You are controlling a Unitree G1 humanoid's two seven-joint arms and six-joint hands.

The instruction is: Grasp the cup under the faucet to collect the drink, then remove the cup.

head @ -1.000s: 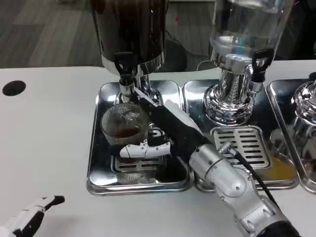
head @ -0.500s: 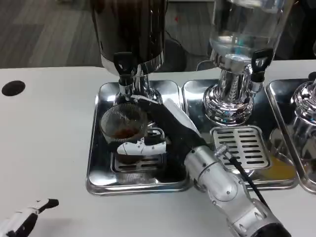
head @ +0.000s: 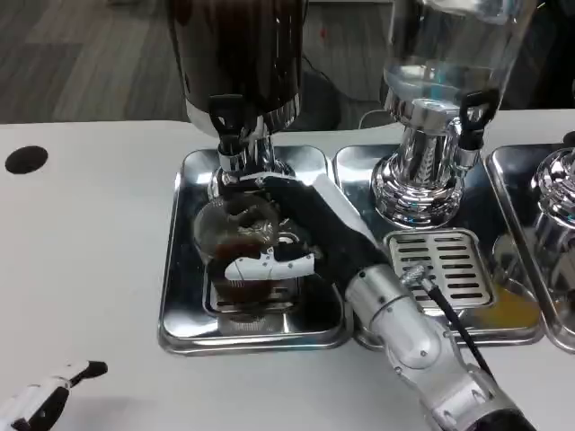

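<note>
Cup [head: 235,235] is ribbed clear glass with brown drink inside, right hand [head: 296,235] wrapped round it; left hand [head: 49,397] partly cropped, open and empty.

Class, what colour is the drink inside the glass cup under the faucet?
Dark brown, seen through the clear cup in the head view.

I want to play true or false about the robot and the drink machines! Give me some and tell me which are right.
1. The right hand holds the ribbed clear glass cup. True.
2. The cup is empty. False: brown drink sits in it.
3. The cup stands on the shiny steel drip tray under the dark dispenser's black faucet. True.
4. The left hand presses the faucet. False: it rests at the white table's near left edge, holding nothing.
</note>
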